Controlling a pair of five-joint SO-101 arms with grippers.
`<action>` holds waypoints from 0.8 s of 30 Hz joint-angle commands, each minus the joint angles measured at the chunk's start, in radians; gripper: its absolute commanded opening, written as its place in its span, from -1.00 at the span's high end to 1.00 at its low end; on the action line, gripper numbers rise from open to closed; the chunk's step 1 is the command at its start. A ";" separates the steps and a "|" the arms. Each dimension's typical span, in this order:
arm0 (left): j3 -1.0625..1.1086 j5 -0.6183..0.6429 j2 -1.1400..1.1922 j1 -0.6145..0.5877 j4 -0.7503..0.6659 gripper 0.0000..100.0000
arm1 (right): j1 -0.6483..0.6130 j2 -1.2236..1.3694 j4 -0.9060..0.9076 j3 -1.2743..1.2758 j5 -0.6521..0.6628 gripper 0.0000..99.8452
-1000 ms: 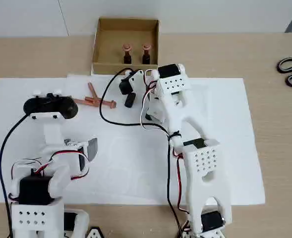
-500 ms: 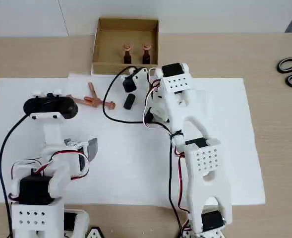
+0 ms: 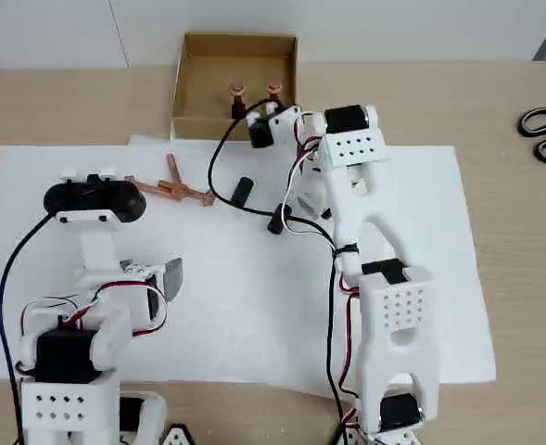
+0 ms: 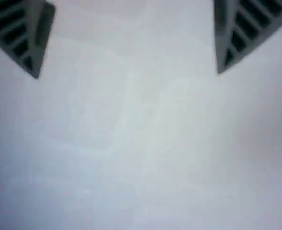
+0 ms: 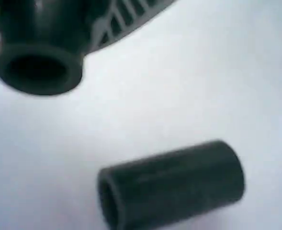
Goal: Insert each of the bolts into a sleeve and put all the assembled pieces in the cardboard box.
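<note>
Overhead, the right gripper (image 3: 262,127) is hanging over the paper, to the front right of the cardboard box (image 3: 187,82), closed around a black sleeve (image 3: 259,133) that is riding clear of the white paper (image 3: 421,185). Its own wrist view is giving what the high view cannot: the held sleeve's (image 5: 38,69) open bore is facing the camera, pressed against a ribbed jaw. A second, loose sleeve (image 5: 172,184) is lying on its side on the paper, apart from the held one.

From above, that loose sleeve (image 3: 243,192) is lying at about 9 o'clock of the right gripper, near but not touching. Two copper bolts (image 3: 175,184) are lying crossed at 9 o'clock of the loose sleeve. Inside the box, at 11 to 12 o'clock of the gripper, two assembled pieces (image 3: 238,98) are standing upright side by side.

The left gripper (image 3: 166,275) is sitting well off toward 7 o'clock of the bolts. Its wrist view is showing the left gripper (image 4: 127,73) with jaws spread wide, gripping nothing, over bare paper.
</note>
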 commanded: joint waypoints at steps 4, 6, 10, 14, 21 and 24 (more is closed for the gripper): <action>-0.007 -0.005 -0.011 -0.002 -0.018 0.55 | 0.008 -0.074 0.008 0.143 -0.275 0.99; -0.005 -0.005 -0.011 -0.002 -0.018 0.55 | 0.008 -0.074 0.005 0.187 -0.315 0.99; -0.005 -0.005 -0.011 0.000 -0.020 0.55 | 0.007 -0.074 0.010 0.209 -0.351 0.89; -0.005 -0.005 -0.011 0.000 -0.020 0.55 | 0.005 -0.073 0.010 0.210 -0.376 0.72; -0.005 -0.005 -0.011 0.000 -0.020 0.55 | 0.004 -0.067 0.007 0.210 -0.374 0.72; -0.005 -0.005 -0.011 0.000 -0.020 0.55 | 0.005 -0.028 0.005 0.210 -0.371 0.72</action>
